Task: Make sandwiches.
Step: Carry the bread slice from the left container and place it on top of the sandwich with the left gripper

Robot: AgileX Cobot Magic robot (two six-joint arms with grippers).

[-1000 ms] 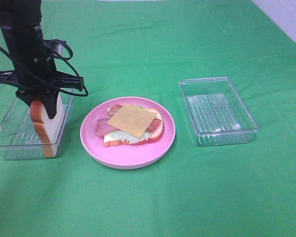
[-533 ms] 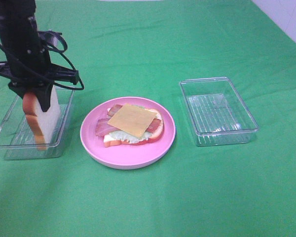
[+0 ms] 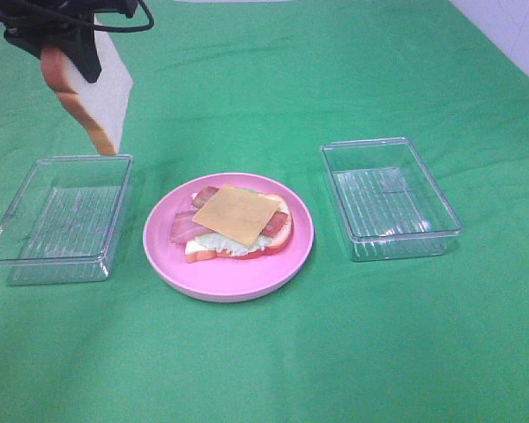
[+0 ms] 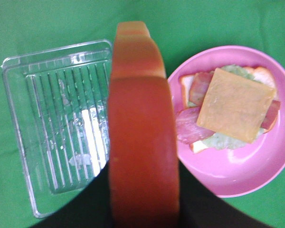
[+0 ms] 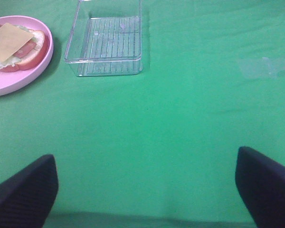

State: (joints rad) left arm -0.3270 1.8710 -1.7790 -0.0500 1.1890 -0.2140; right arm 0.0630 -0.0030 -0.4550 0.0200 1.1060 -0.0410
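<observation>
while the left gripper (image 3: 70, 53) hung high over the far left corner of the green tabletop (image 3: 353, 352), its jaws were closed on the top bread slice (image 3: 95, 92), which dangled on edge with its orange-brown crust toward the wrist camera. below and nearer the left edge sat the left tray (image 3: 57, 216), with nothing in it. the open sandwich (image 3: 236, 220) lay on the pink plate (image 3: 225, 282) near the middle of the table: a bread base, lettuce, bacon strips and a square cheese slice (image 3: 236, 213) uppermost. the right tray (image 3: 390, 198) stood well apart toward the right edge.

the step in hand looked to be capping the stack with the held slice. doing it well would mean carrying the slice across to above the cheese, turning it from edge-on to flat, and lining its outline up with the base slice before lowering. letting go from low down should keep the cheese and bacon from sliding off the lettuce.

the right gripper (image 5: 147, 190) hovered over bare cloth near the right side, its fingers spread wide and holding nothing.
</observation>
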